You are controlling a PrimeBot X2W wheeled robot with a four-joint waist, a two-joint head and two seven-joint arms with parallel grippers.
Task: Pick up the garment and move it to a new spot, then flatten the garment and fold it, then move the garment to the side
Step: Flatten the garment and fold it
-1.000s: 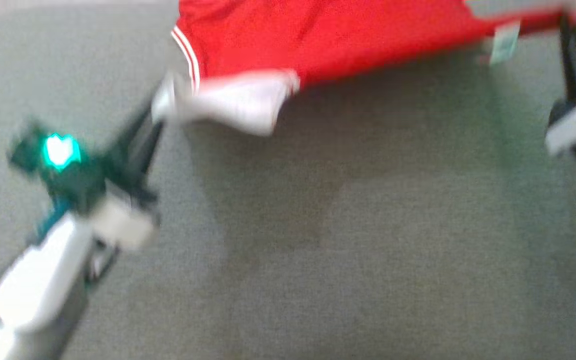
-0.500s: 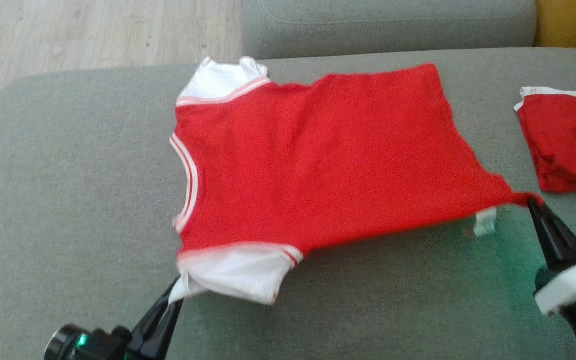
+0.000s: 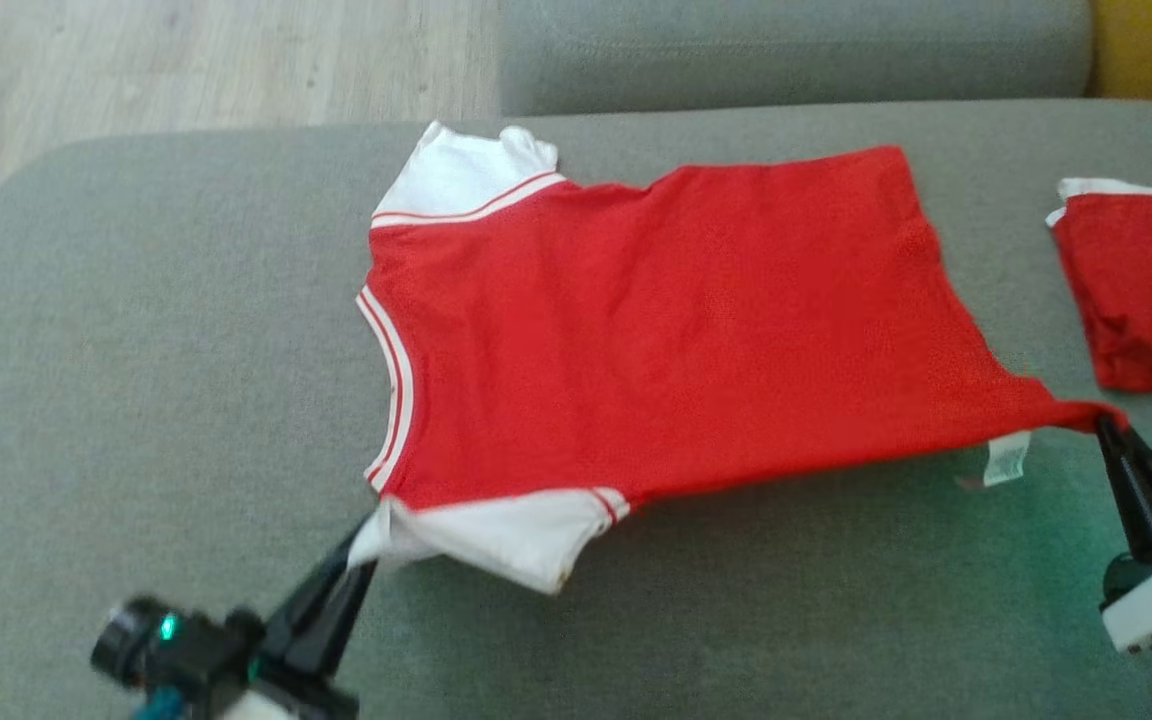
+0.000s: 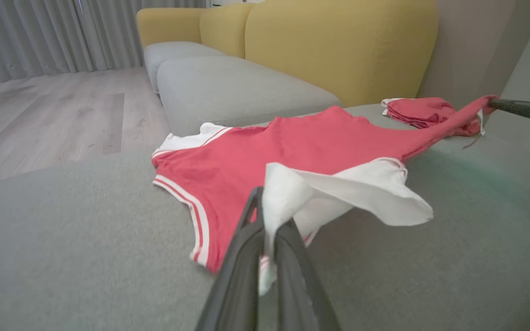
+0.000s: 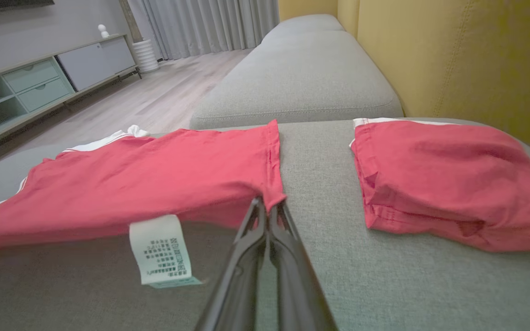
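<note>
Grey fabric sofa cushion (image 3: 136, 400) carries the red cloth shirt with white sleeves (image 3: 656, 330), left claw (image 3: 364, 540) pinching a sleeve (image 3: 496, 530), right claw (image 3: 1108, 428) the hem corner (image 3: 1076, 412). Uneven tugging could slip either thin pinch.

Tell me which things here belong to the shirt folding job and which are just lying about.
Job: red shirt, left gripper on its white sleeve, right gripper on its hem corner.
Lying about: folded red garment, yellow sofa back.
</note>
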